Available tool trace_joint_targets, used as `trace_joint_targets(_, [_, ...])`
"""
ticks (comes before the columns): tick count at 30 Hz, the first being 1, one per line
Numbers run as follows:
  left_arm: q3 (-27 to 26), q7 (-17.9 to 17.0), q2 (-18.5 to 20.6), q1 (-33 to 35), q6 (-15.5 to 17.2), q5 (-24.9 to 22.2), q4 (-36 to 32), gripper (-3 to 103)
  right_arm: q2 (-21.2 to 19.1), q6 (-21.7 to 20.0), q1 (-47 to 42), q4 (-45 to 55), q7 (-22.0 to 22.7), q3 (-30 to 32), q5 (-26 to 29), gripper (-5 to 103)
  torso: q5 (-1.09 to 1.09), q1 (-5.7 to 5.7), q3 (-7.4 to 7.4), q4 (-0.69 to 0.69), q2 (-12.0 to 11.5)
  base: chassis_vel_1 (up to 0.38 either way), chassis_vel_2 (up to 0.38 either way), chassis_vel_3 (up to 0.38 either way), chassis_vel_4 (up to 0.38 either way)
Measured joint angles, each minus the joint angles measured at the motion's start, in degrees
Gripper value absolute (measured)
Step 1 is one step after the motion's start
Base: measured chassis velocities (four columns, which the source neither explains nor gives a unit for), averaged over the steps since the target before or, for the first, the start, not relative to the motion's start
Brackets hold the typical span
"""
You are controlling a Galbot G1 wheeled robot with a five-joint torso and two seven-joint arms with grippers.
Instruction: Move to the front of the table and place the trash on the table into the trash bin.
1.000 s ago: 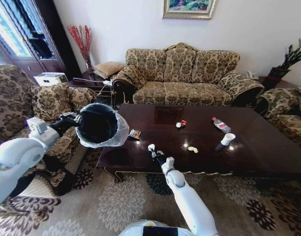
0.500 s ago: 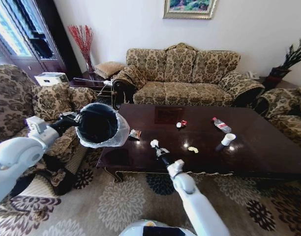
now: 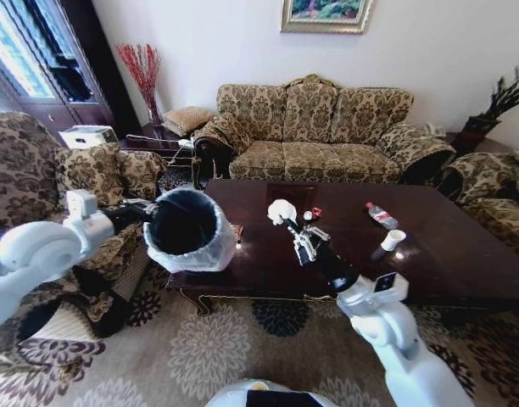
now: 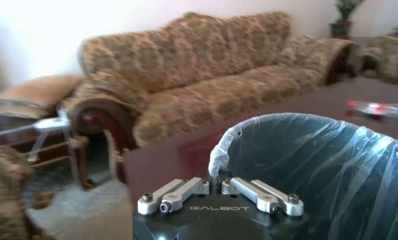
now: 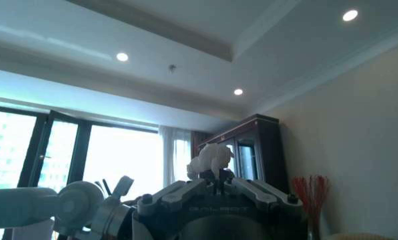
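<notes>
Right tool (image 3: 287, 220) pinches crumpled paper (image 3: 281, 209) above the table (image 3: 446, 263), beside the trash bin (image 3: 192, 231) rim-gripped by left tool (image 4: 219, 186).

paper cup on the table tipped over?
No, the paper cup stands upright on the table, near the bottle.

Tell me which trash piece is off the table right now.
The white crumpled paper, pinched in the right gripper and lifted above the table. The paper cup and bottle rest on it.

Bright window (image 3: 22, 47) daylight, glare spots on the glossy table (image 3: 463, 263), fisheye-bent edges, blurred left wrist view.
</notes>
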Motion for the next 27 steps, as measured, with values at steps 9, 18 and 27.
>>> trace_joint_targets(9, [-0.1,-3.1,0.2,-0.2,3.6,-2.2,-11.6,4,0.4,-1.8,5.9,-3.1,4.3,-9.9,-6.7,-3,0.00,0.00,0.00,0.00,0.0,0.000,0.000,0.000,0.000])
trace_joint_targets(18, [-0.3,-4.8,-0.2,-0.6,4.3,-3.9,-14.8,4,0.6,-1.8,5.3,-3.7,4.0,-11.4,-9.5,24,-0.01,0.00,0.00,0.00,0.0,0.000,0.000,0.000,0.000])
trace_joint_targets(27, [-0.3,-5.2,-0.5,-1.0,4.3,-4.3,-14.9,4,0.7,-1.0,4.6,-3.1,3.9,-11.3,-9.8,56,0.00,0.00,0.00,0.00,0.0,0.000,0.000,0.000,0.000])
